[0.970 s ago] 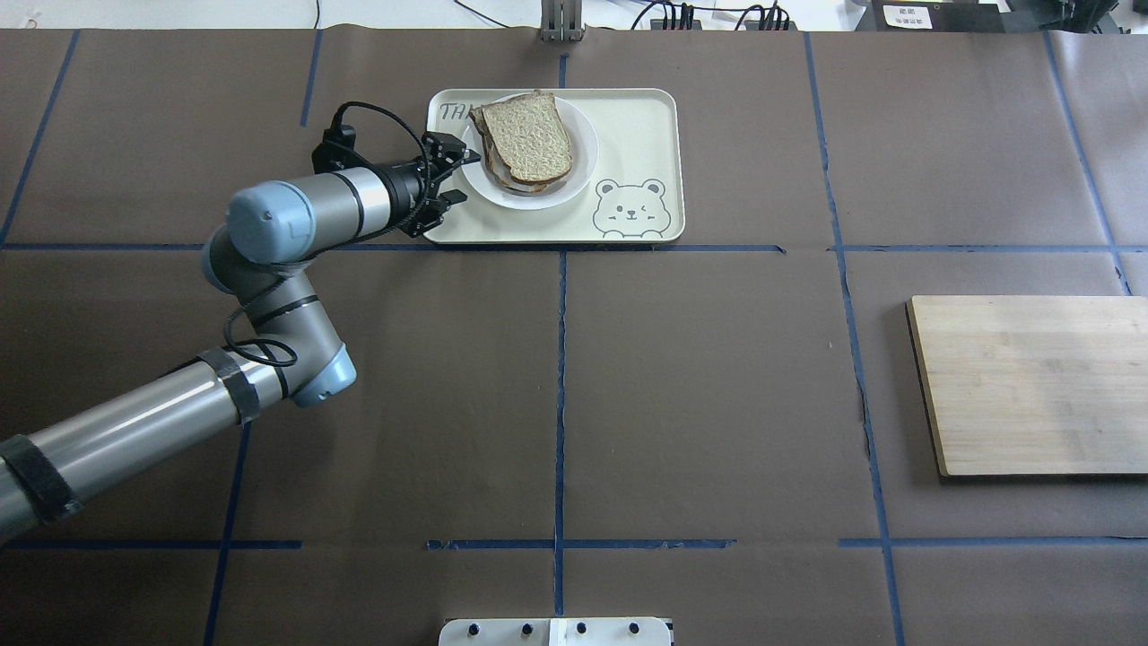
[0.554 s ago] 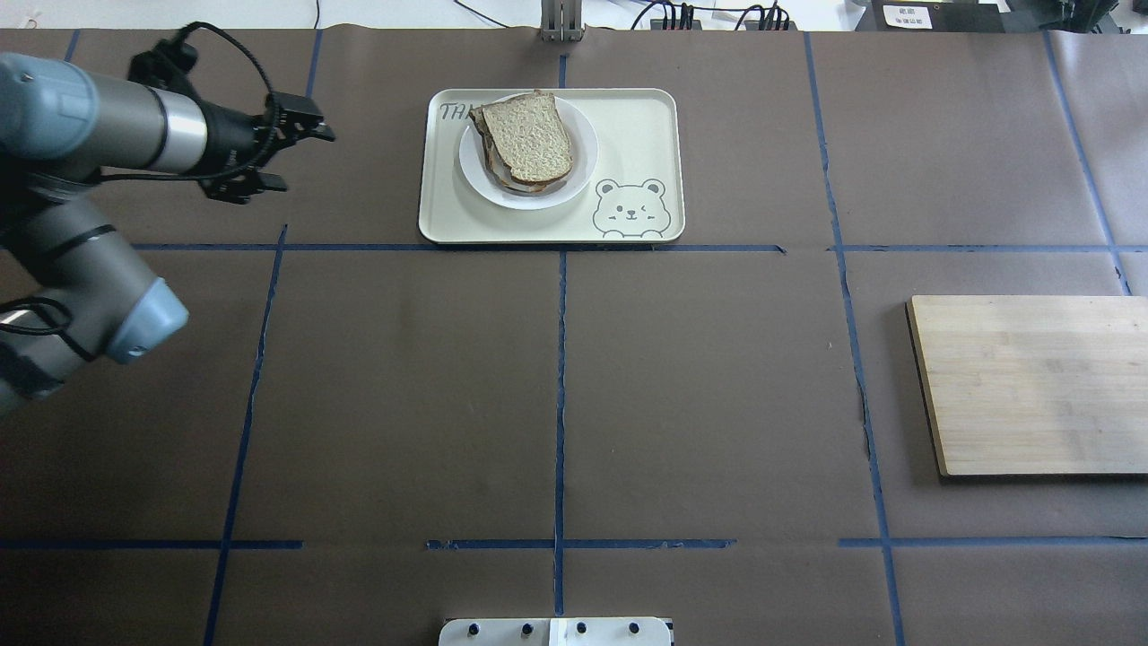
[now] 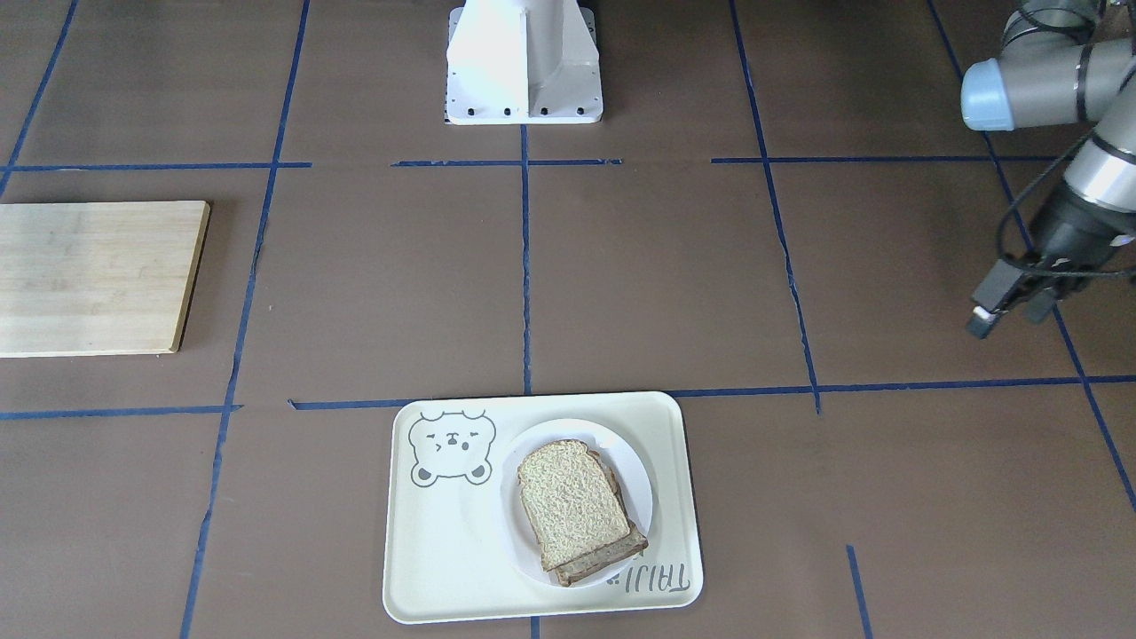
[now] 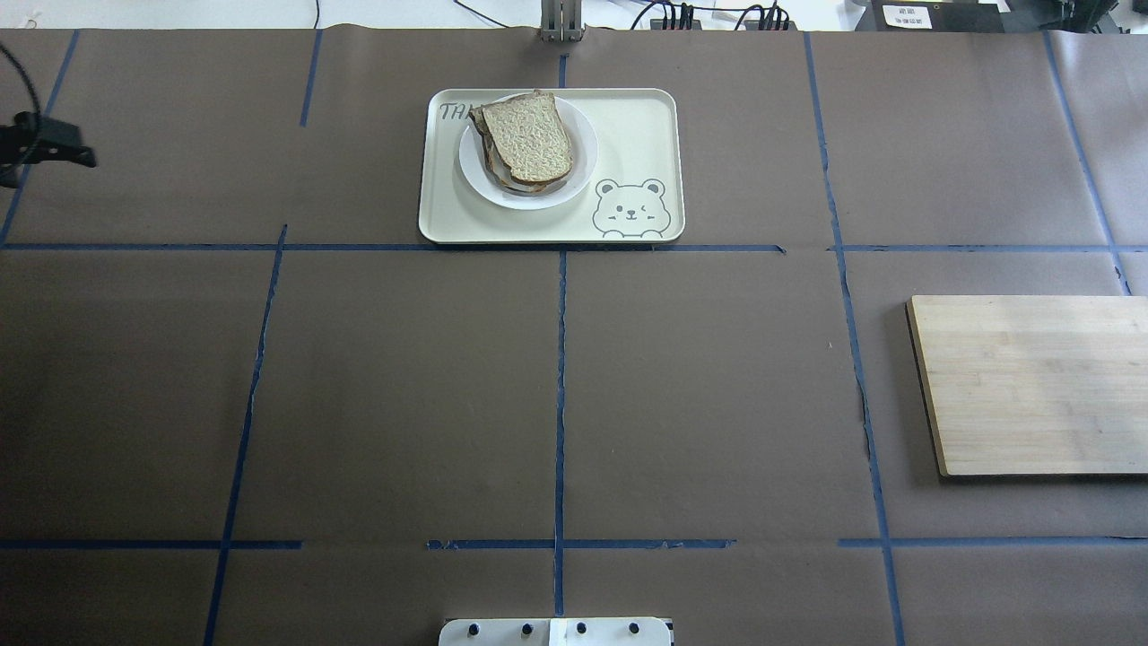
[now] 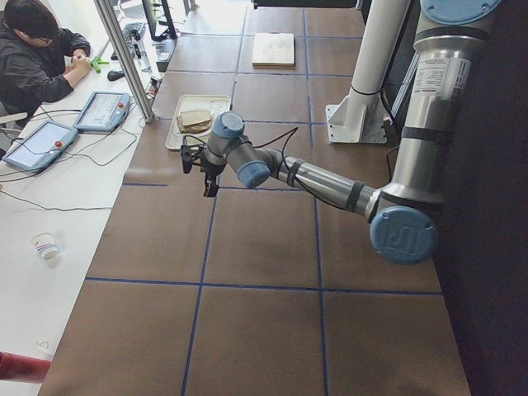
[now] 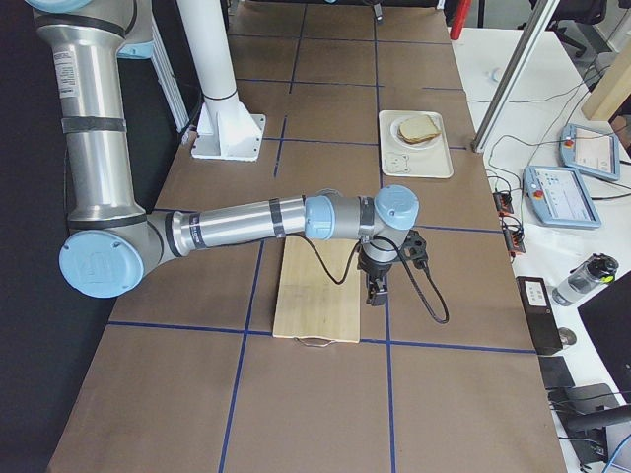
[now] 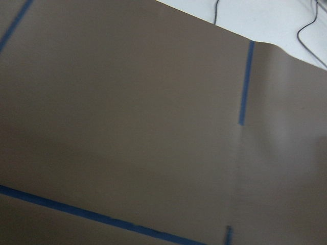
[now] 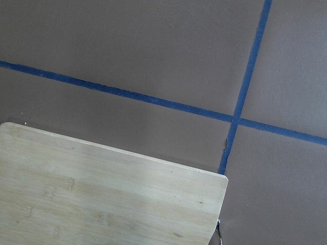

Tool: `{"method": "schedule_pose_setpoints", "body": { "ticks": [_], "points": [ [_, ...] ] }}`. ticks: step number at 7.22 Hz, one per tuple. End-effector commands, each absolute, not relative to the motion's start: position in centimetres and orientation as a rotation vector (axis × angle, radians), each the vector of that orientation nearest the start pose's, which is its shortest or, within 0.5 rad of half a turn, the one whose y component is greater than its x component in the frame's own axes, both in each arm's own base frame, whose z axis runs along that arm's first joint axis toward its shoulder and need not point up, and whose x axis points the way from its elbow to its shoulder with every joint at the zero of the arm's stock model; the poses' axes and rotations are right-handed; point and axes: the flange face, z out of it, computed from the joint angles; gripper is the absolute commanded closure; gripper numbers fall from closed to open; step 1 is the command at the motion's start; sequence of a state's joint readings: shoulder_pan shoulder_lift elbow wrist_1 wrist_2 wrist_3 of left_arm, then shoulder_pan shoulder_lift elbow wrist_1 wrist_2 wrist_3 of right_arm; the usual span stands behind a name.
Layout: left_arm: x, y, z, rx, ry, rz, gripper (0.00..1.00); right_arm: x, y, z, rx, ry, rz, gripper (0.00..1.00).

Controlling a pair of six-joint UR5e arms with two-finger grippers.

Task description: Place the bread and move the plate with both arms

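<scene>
Grainy, speckled grey-tan bread slice [image 4: 529,135] looked rough & porous, w/ a thin brown crust. Small round white plate [image 4: 586,151] was smooth, slightly glossy. Cream rectangular tray [image 4: 639,135]: smooth, satin, prob. plastic. Well away from the matt black left gripper [image 3: 1007,315], pale wooden board [image 4: 1031,386] showed fine grain, matt. Brown table cover [image 4: 404,386] looked like matt paper w/ blue tape lines [image 4: 560,395]. Left arm [image 3: 1038,80]: brushed grey metal tubes, pale blue caps.

The bread [image 3: 572,501] lies on the plate [image 3: 635,481], in a tray [image 3: 444,550] at the table [image 3: 657,266] edge opposite the white pedestal [image 3: 524,62]. The left gripper [image 3: 1007,312] hangs, fingers apart, over the table's left end.
</scene>
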State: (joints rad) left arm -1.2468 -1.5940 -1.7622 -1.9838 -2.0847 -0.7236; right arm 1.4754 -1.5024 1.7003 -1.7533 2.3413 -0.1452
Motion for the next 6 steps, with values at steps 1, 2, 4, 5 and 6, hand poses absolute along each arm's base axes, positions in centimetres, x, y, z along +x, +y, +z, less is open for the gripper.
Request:
{"method": "schedule_pose_setpoints", "body": {
  "ticks": [1,2,4,5,6],
  "points": [
    [1.5,-50.4,57.6,0.159,0.607,0.016,0.00,2.5,-51.3,59.1,0.020,-0.774,-0.207,0.00],
    [-0.7,-49.9,59.5,0.101,0.659,0.033,0.00,2.8,-51.3,59.3,0.018,-0.774,-0.199,0.00],
    [-4.9,-48.6,62.4,0.031,0.773,0.099,0.00,3.6,-51.2,60.6,-0.002,-0.775,-0.174,0.00],
    [-6.2,-48.1,63.4,0.017,0.774,0.130,0.00,4.6,-51.1,61.2,-0.006,-0.787,-0.151,0.00],
    [-6.6,-47.7,64.7,-0.004,0.778,0.125,0.00,5.1,-50.8,61.6,-0.011,-0.814,-0.131,0.00]
  ]
}}
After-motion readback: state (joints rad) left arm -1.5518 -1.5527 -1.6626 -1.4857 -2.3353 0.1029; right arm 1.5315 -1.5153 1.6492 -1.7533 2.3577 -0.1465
